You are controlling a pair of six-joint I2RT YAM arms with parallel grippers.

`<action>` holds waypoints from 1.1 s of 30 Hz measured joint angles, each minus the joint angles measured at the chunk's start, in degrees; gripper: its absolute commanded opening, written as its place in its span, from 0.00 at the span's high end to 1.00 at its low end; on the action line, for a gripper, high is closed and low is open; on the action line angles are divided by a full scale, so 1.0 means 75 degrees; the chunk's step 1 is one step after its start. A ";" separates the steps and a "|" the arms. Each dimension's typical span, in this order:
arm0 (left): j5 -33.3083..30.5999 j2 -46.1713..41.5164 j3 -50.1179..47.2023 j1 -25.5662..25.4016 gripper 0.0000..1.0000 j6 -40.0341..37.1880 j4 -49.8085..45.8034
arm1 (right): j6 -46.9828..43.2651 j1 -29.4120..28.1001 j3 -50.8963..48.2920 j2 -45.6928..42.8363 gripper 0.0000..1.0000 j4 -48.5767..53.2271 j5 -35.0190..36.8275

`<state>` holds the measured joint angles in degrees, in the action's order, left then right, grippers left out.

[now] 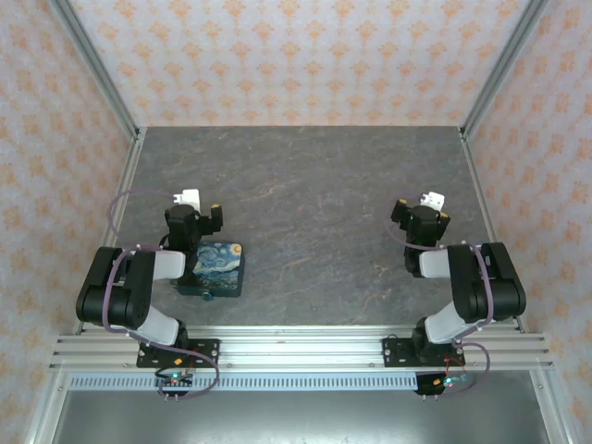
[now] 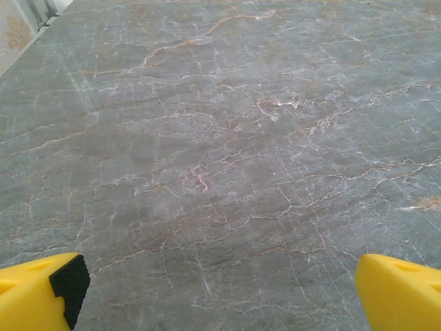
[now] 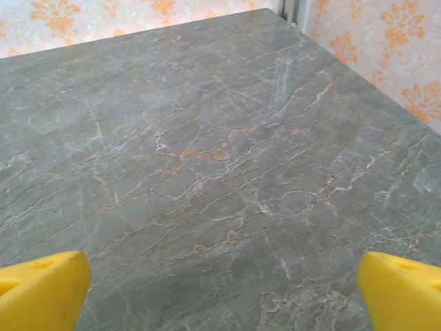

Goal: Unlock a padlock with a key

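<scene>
Grey marbled worktop [image 1: 314, 185], patterned walls around. Left fingers [image 2: 34, 293] spread wide apart over bare stone, right fingers [image 3: 41, 289] just as wide. Near left, a starry-print case [image 1: 220, 264] lies flat beside the left arm [image 1: 125, 291].

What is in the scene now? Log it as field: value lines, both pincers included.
table: grey veined stone-look top
left pincer: open, holding nothing, above bare tabletop
right pincer: open, holding nothing, above bare tabletop
case: flat, blue with a swirling painted print, lying on the table close to the left arm
task state: no grasp made yet
</scene>
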<state>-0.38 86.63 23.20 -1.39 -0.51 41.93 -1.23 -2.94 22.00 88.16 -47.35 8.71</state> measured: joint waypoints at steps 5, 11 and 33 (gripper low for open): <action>0.0000 0.0000 0.0000 0.0000 0.00 0.0000 0.0000 | -0.0023 0.0000 0.0000 0.0000 0.01 0.0003 -0.0122; 0.0000 0.0000 0.0000 0.0000 0.00 0.0000 0.0000 | -0.0026 0.0000 0.0000 0.0000 0.01 0.0003 -0.0166; -0.0854 -0.1306 0.3774 0.0000 0.00 0.1888 -0.5881 | 0.2157 0.0032 0.1664 -0.3063 0.01 0.3439 -0.0903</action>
<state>-6.79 76.84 51.51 -1.39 13.65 -2.17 14.94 -2.70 34.48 65.19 -21.56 1.93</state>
